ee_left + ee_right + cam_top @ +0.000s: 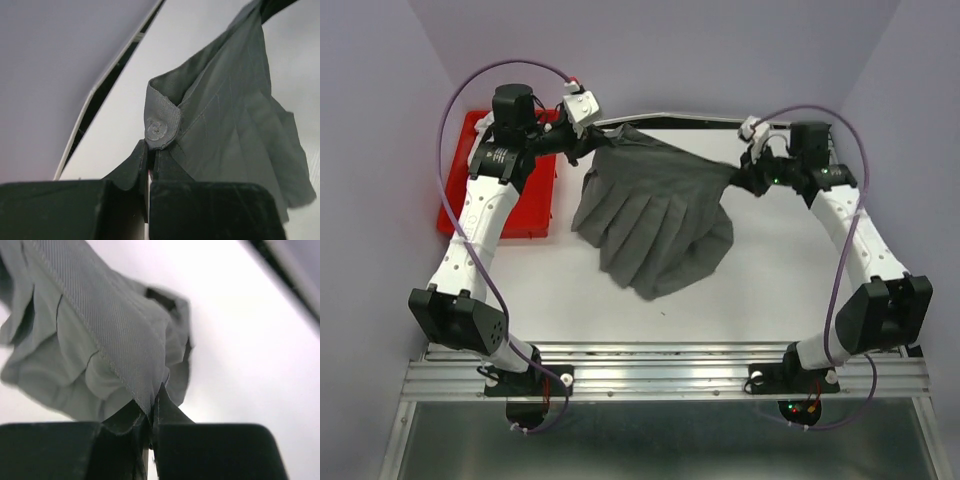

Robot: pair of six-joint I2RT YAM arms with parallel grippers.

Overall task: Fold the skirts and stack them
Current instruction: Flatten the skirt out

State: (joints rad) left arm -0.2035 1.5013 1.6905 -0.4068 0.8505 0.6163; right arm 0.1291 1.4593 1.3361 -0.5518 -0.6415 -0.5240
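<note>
The dark grey pleated skirt [655,215] hangs stretched between my two grippers above the white table [770,270], its hem draping down onto the table. My left gripper [597,140] is shut on the waistband end with the button [157,128]. My right gripper [745,175] is shut on the other waistband end [145,390]. The skirt also fills the left wrist view [240,125] and the right wrist view [90,330]. The white skirt is out of view.
A red plastic tray [535,205] sits at the table's left, partly under my left arm. Purple walls close in the back and sides. A metal rail [660,375] runs along the near edge.
</note>
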